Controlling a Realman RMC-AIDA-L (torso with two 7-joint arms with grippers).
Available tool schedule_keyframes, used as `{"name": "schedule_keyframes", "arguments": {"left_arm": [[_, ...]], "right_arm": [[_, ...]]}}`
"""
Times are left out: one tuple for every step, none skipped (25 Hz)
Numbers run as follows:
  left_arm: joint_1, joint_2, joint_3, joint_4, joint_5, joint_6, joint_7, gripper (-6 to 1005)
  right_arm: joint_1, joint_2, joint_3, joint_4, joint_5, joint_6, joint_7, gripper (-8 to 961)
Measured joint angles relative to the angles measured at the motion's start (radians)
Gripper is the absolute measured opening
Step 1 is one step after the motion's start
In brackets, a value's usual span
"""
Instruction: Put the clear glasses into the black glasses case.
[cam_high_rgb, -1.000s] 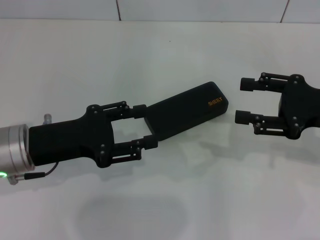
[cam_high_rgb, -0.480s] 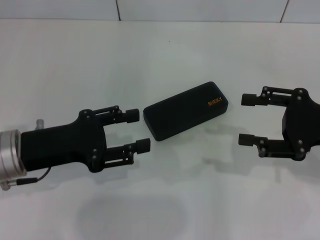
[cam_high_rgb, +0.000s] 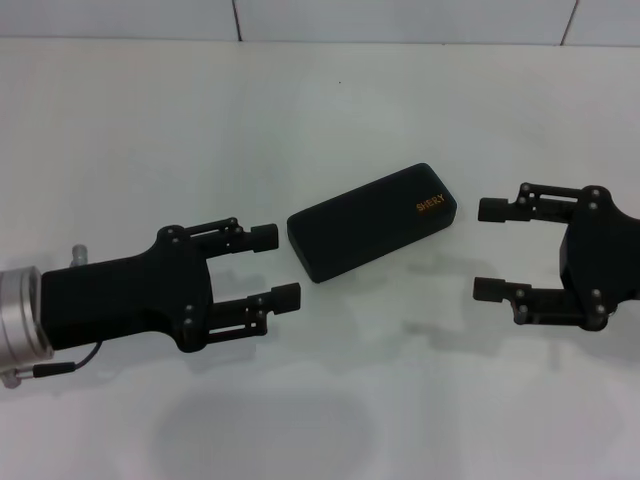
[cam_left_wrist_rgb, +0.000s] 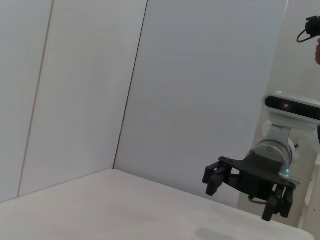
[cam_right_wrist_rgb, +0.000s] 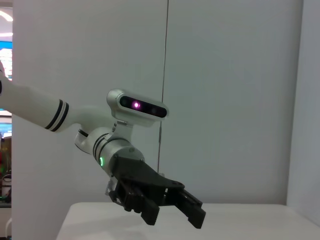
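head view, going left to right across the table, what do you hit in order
left gripper → black glasses case → right gripper. Both grippers are open and clear of the closed case, all over the white table.

The head camera looks steeply down on the table (cam_high_rgb: 330, 100), close above both pincers. Each wrist camera sits low, facing level across the table toward the opposite pincer and the wall (cam_left_wrist_rgb: 200, 100) behind it. All three share the tabletop.
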Motion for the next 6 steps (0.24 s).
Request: {"name": "schedule_keyframes", "arguments": {"left_arm": [[-0.001, 0.0, 0.0, -0.001, 0.004, 0.0, 0.0, 727], [-0.002, 0.0, 0.0, -0.002, 0.008, 0.0, -0.001, 727], [-0.004, -0.001, 0.0, -0.002, 0.014, 0.0, -0.003, 727], [-0.005, -0.001, 0.0, -0.002, 0.017, 0.0, -0.004, 727], [-0.006, -0.001, 0.0, -0.002, 0.018, 0.0, -0.005, 727], [-0.006, -0.002, 0.0, -0.003, 0.019, 0.0, -0.005, 727]], "right_arm": [[0.0, 0.0, -0.001, 0.003, 0.0, 0.0, 0.0, 695], [0.0, 0.0, -0.002, 0.005, 0.0, 0.0, 0.001, 695], [0.0, 0.0, -0.002, 0.008, 0.0, 0.0, 0.001, 695], [0.0, 0.0, -0.002, 0.01, 0.0, 0.0, 0.001, 695], [0.001, 0.0, -0.002, 0.01, 0.0, 0.0, 0.001, 695], [0.001, 0.0, -0.002, 0.01, 0.0, 0.0, 0.001, 695]]}}
